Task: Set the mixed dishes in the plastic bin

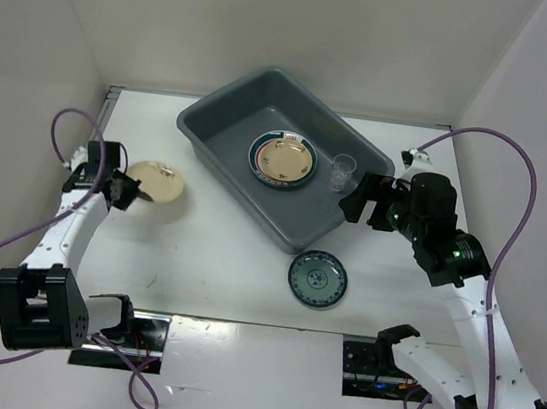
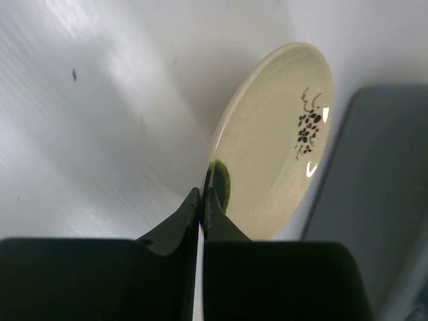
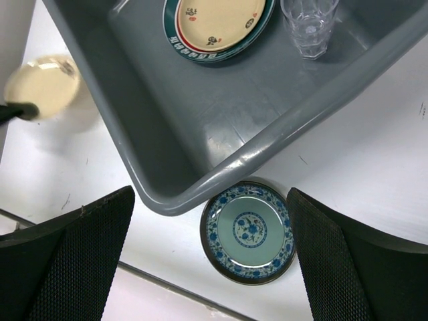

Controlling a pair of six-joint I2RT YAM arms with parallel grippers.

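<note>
Two dishes lie outside the plastic bin [image 1: 230, 136], and the coming move turns on where each sits relative to the arms.

Nearest is the blue patterned plate [image 1: 317, 278]. It lies flat on the table [image 1: 216, 258], just beside the bin's near corner, right of centre. The right gripper [image 1: 360, 198] hovers a little farther back, over the bin's right rim, with its fingers spread wide and nothing between them. In its wrist view the blue plate shows between the two fingers. The right arm is clearly the closer one to this plate.

Farther back on the left, the left gripper [image 1: 126, 188] has its fingers pressed together on the near-left rim of the cream plate [image 1: 157, 182]. The left wrist view shows the pinch at the plate's edge. The plate appears tilted and raised off the table, though I cannot tell for sure that it is fully clear. From this gripper the bin lies to the right and slightly farther back, well apart. By my judgement, the carry must go rightward over the bin's left rim.

Farthest back, the bin sits diagonally, its long axis running from far left to near right. Inside it are a green-and-red-rimmed plate [image 1: 283, 158] on the floor and a small clear cup [image 1: 342, 171] standing upright to the plate's right. The bare floor to the plate's left looks like the natural landing spot.
</note>
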